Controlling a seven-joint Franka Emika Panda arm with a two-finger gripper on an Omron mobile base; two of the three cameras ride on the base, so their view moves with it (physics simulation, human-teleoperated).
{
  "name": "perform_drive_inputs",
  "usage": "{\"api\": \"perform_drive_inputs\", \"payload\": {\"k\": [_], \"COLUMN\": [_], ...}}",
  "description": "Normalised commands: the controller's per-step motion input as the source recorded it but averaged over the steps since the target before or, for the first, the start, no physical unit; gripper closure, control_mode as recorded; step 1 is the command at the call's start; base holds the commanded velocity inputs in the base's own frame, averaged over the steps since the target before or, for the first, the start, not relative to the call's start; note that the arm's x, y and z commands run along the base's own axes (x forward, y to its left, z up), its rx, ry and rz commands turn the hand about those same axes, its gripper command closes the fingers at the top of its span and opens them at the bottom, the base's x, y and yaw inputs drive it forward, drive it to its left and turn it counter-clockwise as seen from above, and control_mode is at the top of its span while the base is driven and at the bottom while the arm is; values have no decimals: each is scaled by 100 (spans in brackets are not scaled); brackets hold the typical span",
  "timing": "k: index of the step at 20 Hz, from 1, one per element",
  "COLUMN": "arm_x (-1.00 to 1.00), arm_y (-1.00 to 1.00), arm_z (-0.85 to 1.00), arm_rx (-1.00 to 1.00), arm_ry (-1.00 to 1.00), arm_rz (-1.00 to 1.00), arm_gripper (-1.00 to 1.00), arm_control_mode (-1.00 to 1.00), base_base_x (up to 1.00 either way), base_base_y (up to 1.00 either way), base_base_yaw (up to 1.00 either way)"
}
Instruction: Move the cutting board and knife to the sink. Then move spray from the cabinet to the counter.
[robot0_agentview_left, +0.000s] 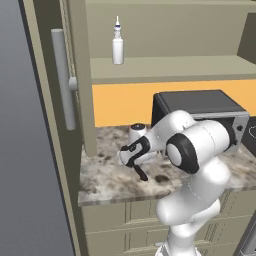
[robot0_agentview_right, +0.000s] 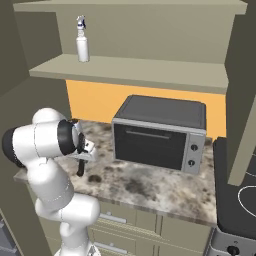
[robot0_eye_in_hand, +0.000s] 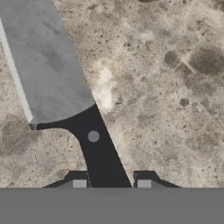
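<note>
The knife (robot0_eye_in_hand: 52, 65) lies over the speckled counter (robot0_eye_in_hand: 175, 87), its broad grey blade pointing away and its black handle (robot0_eye_in_hand: 101, 153) running back between my fingertips. My gripper (robot0_eye_in_hand: 111, 181) stands with a fingertip against each side of the handle, shut on it. From the base, the gripper (robot0_agentview_left: 141, 172) (robot0_agentview_right: 80, 169) hangs low over the counter (robot0_agentview_left: 107, 180) (robot0_agentview_right: 150, 187) near its left end. The white spray (robot0_agentview_left: 117, 45) (robot0_agentview_right: 82, 45) stands upright on the shelf of the open cabinet (robot0_agentview_left: 170, 69) (robot0_agentview_right: 130, 70) above. The cutting board and the sink are out of view.
A dark toaster oven (robot0_agentview_left: 200, 107) (robot0_agentview_right: 160, 135) sits at the back of the counter to the right of the hand. The cabinet door with its grey bar handle (robot0_agentview_left: 64, 80) hangs open at the left. A stove (robot0_agentview_right: 235, 195) borders the right.
</note>
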Motion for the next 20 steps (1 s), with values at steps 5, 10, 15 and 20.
{"api": "perform_drive_inputs", "payload": {"k": [5,10,15,20], "arm_x": [-5,-1,-6,-8], "arm_y": [-6,-7,-11,-13], "arm_z": [8,17,25,29], "arm_rx": [0,0,1,3], "arm_ry": [-15,-12,-5,-1], "arm_rz": [-5,-8,-10,-9], "arm_gripper": [100,100,100,100], "arm_control_mode": [-100,-100,-100,-100], "base_base_x": [0,0,0,0], "base_base_y": [0,0,0,0], "base_base_yaw": [0,0,0,0]}}
